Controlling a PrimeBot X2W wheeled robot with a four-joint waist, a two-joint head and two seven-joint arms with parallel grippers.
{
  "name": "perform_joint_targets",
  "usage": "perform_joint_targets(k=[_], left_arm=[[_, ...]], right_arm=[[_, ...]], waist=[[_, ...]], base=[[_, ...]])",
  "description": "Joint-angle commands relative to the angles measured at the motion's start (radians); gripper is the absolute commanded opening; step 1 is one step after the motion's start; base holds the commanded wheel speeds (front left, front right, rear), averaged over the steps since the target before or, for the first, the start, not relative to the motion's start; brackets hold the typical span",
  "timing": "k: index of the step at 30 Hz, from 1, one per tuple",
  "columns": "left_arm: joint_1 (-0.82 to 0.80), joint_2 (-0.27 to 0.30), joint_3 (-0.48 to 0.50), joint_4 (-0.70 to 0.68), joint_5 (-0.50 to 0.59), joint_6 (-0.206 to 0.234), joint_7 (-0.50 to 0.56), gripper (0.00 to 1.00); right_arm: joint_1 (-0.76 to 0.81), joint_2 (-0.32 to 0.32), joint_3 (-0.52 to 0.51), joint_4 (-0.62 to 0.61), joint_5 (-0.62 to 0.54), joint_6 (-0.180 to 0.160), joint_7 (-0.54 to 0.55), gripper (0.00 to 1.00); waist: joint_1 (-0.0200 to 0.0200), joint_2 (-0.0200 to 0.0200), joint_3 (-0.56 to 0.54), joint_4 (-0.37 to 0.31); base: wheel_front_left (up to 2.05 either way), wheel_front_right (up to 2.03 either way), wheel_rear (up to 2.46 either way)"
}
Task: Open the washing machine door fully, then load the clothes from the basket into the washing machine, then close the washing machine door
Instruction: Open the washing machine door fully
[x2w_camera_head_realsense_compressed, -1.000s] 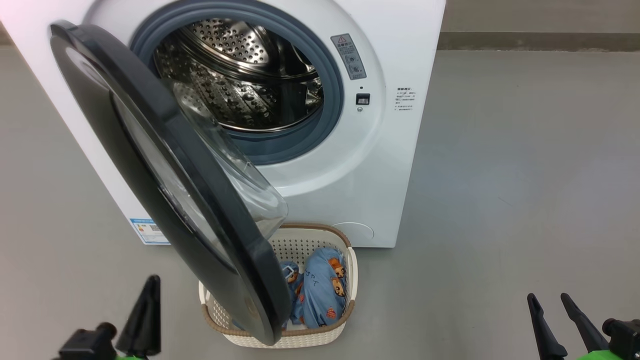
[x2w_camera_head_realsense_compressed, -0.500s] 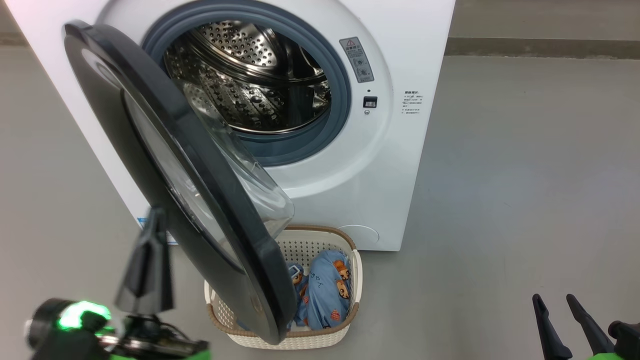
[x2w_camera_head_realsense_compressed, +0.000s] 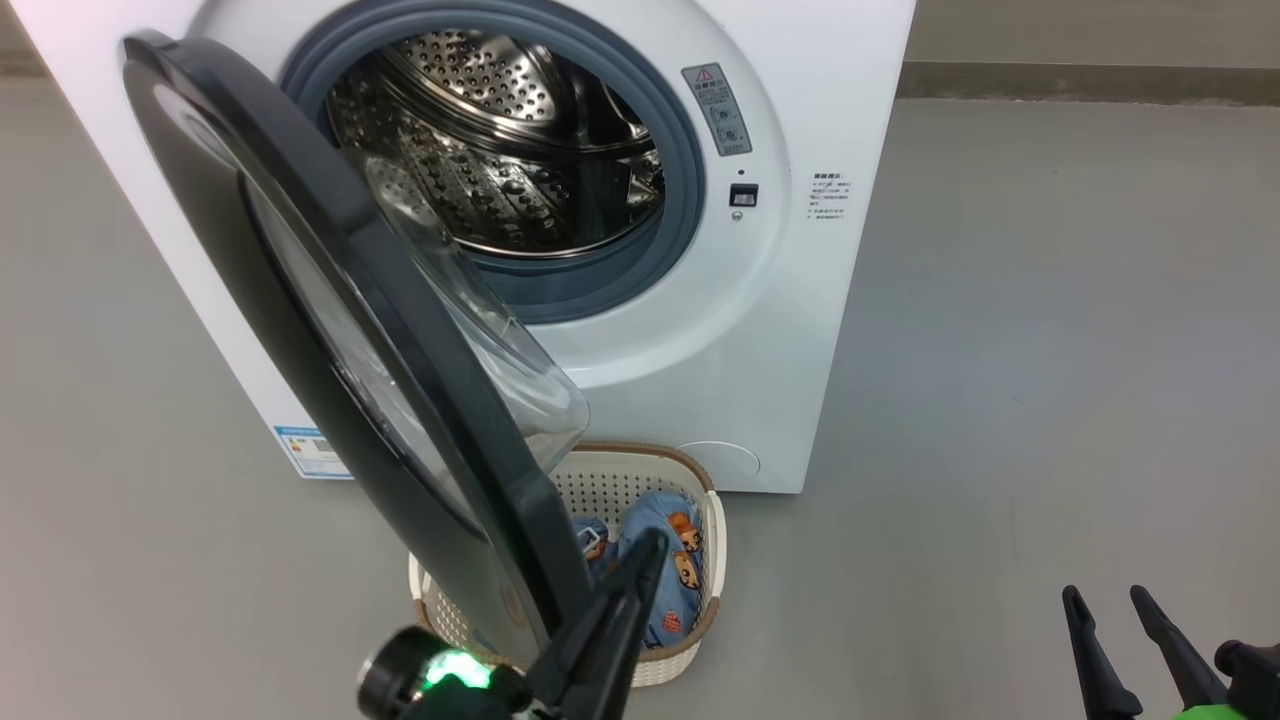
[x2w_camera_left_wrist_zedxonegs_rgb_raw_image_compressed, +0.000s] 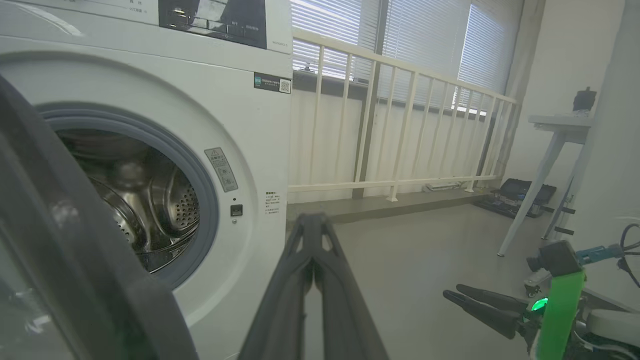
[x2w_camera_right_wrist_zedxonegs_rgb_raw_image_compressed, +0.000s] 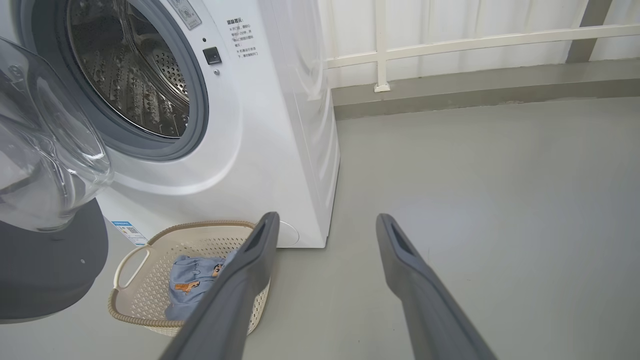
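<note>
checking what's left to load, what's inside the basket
Light blue clothes with orange bears lie in the basket. In the head view the washing machine door hides its left part; how many garments cannot be told.

I've got a plain grey floor (x2w_camera_head_realsense_compressed: 1050, 350) here, smooth and evenly lit. Behind it a cream railing (x2w_camera_left_wrist_zedxonegs_rgb_raw_image_compressed: 400, 125) runs along a low kerb (x2w_camera_right_wrist_zedxonegs_rgb_raw_image_compressed: 475, 95). Slatted blinds (x2w_camera_left_wrist_zedxonegs_rgb_raw_image_compressed: 480, 55) glow with daylight. There's a white table (x2w_camera_left_wrist_zedxonegs_rgb_raw_image_compressed: 557, 121) by the pale wall (x2w_camera_left_wrist_zedxonegs_rgb_raw_image_compressed: 545, 60) and a black case (x2w_camera_left_wrist_zedxonegs_rgb_raw_image_compressed: 517, 192) on the floor.
</note>
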Motion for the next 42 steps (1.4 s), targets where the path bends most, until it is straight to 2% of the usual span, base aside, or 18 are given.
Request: perform_joint_targets(k=[1,13,19,26,42], left_arm=[[-0.026,0.001,0.018,0.010,-0.021,0.007,-0.009,0.00],[-0.135,0.001,-0.008,0.301,-0.111,0.060,-0.079,0.00],[-0.161,0.001,-0.003,0.361,-0.133,0.072,-0.089,0.00],[-0.180,0.001,0.025,0.403,-0.146,0.090,-0.094,0.00],[-0.156,0.001,0.081,0.399,-0.125,0.075,-0.095,0.00]], right_arm=[[-0.018,-0.018,0.023,-0.025,-0.019,0.002,-0.012,1.00],[-0.025,-0.021,0.024,-0.025,-0.019,0.002,-0.012,1.00],[-0.026,-0.020,0.027,-0.028,-0.020,0.002,-0.012,1.00],[-0.025,-0.025,0.030,-0.034,-0.011,0.002,-0.012,1.00],[-0.031,-0.029,0.034,-0.046,-0.016,0.002,-0.012,1.00]], waist=[[0.0000,-0.0001,0.001,-0.002],[0.0000,-0.0001,0.009,-0.007],[0.0000,-0.0001,0.009,-0.009],[0.0000,-0.0001,0.011,-0.003],[0.0000,-0.0001,0.014,0.032]], base=[[0.00,0.00,0.00],[0.00,0.00,0.00],[0.00,0.00,0.00],[0.00,0.00,0.00],[0.00,0.00,0.00]])
